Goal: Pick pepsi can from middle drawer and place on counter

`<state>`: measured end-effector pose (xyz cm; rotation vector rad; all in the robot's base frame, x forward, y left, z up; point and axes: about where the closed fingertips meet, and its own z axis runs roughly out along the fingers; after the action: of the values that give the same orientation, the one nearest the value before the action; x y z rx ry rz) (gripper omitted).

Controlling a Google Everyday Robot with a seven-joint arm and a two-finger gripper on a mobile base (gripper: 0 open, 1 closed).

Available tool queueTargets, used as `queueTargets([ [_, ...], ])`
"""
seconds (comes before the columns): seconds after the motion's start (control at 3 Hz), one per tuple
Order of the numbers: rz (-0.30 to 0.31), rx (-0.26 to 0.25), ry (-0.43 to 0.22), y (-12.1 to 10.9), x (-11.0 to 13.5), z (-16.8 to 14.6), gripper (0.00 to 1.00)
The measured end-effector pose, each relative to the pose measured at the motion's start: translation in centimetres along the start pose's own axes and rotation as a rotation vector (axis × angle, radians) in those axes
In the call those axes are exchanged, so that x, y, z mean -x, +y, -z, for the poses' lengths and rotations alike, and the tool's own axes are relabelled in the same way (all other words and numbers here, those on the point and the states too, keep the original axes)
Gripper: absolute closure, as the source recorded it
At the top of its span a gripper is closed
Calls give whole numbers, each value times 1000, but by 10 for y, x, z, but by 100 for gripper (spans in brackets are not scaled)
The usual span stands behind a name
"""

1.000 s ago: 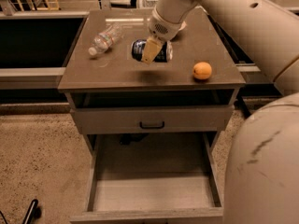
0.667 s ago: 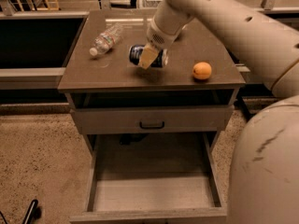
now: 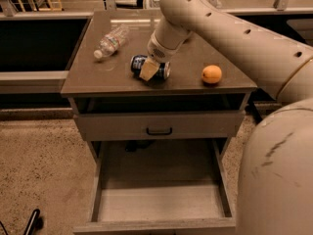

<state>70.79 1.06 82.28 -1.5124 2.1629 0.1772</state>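
The tool (image 3: 149, 71) was down at the middle of the surface (image 3: 122, 80), right against the pepsi can (image 3: 138, 64), with its pale tip lying across the can's near face. From where I stood I could not tell whether it was clenched on the can or had released it. The can lay on its side, a little left of the centre, and looked to be resting on the surface or very nearly so. The big pale arm (image 3: 220, 28) reached in from the right and from behind to get there.

Further out, a clear water bottle (image 3: 111, 42) lay on its side toward the far left corner, well apart from the can, and an orange (image 3: 212, 74) sat near the right edge. Below, the drawer front with the black handle (image 3: 159, 130) was closed or nearly so. Under it the middle drawer (image 3: 156, 202) stood pulled out toward me, with nothing showing on its floor.

I judged this to be the placing step, close to its end. With the can out of the drawer and on top, what remained was to be sure the can was free and lift straight up. A can on its side can roll, so any sideways drag by the tool as it left could send it toward the edge or the orange.
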Motion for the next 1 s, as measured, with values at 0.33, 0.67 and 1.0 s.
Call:
queueTargets([
  [0.33, 6, 6, -16, 1, 2, 3, 0],
  [0.67, 38, 42, -120, 5, 18, 31, 0],
  [1.0, 63, 42, -202, 16, 28, 89, 0],
])
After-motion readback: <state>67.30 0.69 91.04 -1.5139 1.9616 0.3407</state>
